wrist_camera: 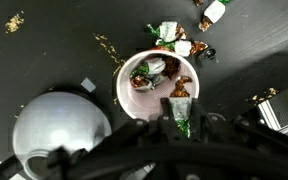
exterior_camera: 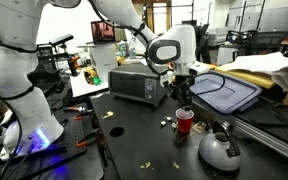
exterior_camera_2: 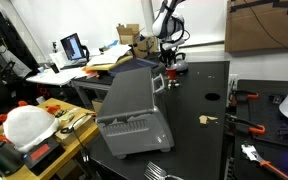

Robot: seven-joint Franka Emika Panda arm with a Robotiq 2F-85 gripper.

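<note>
In the wrist view my gripper (wrist_camera: 181, 115) is shut on a wrapped candy (wrist_camera: 181, 92) with a brown and green foil wrapper. The candy hangs over the near rim of a small cup (wrist_camera: 129, 95) with a white inside. A few other wrapped candies (wrist_camera: 150, 70) lie in the cup. In an exterior view the cup (exterior_camera: 185, 122) is red outside and stands on the black table, with the gripper (exterior_camera: 181, 95) straight above it. In an exterior view the gripper (exterior_camera_2: 170, 60) is far back on the table.
A silver kettle (wrist_camera: 59, 130) stands close beside the cup (exterior_camera: 220, 149). Loose candies (wrist_camera: 179, 40) and scraps lie on the table past the cup. A toaster oven (exterior_camera: 136, 84) and a blue tray (exterior_camera: 224, 92) sit behind. Tools (exterior_camera_2: 249, 118) lie near an edge.
</note>
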